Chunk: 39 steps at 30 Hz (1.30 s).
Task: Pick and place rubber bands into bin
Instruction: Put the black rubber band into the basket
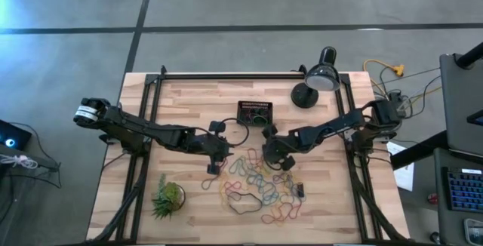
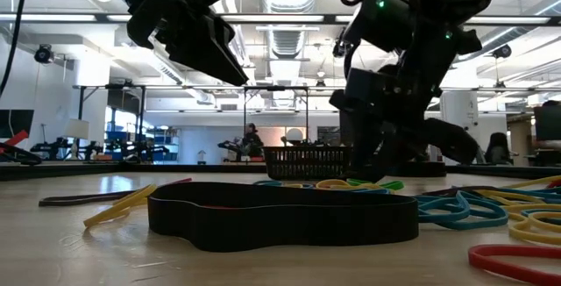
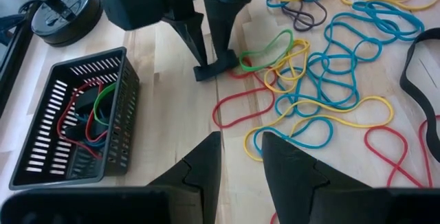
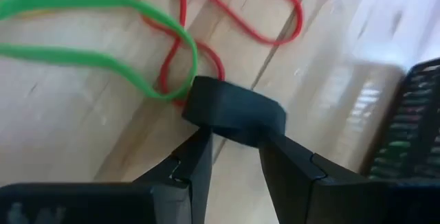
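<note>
Nearest, along the front of the pale wooden surface [image 1: 189,103], lies the scatter of thin, floppy coloured rubber bands [image 1: 256,186], spread in red, blue, yellow, green and black from the middle toward the front edge. A spiky green plant [image 1: 167,198] stands to their left. Just behind them, the right claw [image 3: 218,67] is down at the surface on the pile's far edge; its tips are slightly apart, touching a green band [image 4: 103,31] and a red band [image 4: 199,52], though no band is clearly clamped between them. The left claw [image 1: 213,167] hangs above the surface beside the pile, its fingers [image 3: 199,172] a little apart and holding nothing. Farther back sits the small black slotted rectangular bin [image 1: 254,112], with a few red, green and blue bands inside. Behind it, a black round-based desk lamp [image 1: 315,82] stands at the far right.
</note>
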Available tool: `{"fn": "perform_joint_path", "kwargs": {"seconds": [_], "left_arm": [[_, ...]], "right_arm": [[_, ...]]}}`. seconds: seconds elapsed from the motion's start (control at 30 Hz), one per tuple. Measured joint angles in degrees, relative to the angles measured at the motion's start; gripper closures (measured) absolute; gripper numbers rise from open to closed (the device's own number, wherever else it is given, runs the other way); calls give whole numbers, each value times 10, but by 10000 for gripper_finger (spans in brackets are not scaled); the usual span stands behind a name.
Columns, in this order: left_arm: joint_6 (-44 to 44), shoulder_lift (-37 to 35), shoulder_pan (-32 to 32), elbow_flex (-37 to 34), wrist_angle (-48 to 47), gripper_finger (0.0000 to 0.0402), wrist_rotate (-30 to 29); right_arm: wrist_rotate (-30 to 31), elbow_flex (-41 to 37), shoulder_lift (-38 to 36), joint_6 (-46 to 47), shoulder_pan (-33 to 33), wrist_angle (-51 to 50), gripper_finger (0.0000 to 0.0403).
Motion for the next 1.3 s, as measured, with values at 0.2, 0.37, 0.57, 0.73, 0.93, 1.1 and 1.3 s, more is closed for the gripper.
{"fn": "perform_joint_path", "kwargs": {"seconds": [0.2,0.37,0.57,0.73,0.93,1.1,1.3], "left_arm": [[0,0,0,0,-1,311,0],[0,0,0,0,-1,311,0],[0,0,0,0,-1,311,0],[0,0,0,0,-1,311,0],[0,0,0,0,-1,311,0],[0,0,0,0,-1,311,0],[0,0,0,0,-1,311,0]], "right_arm": [[17,15,9,12,3,-1,285],[18,20,-2,13,4,1,284],[13,27,-2,12,4,3,290],[9,27,-2,12,4,1,298],[9,27,-1,14,4,3,319],[-4,26,0,18,4,3,343],[-6,26,0,21,4,8,363]]}}
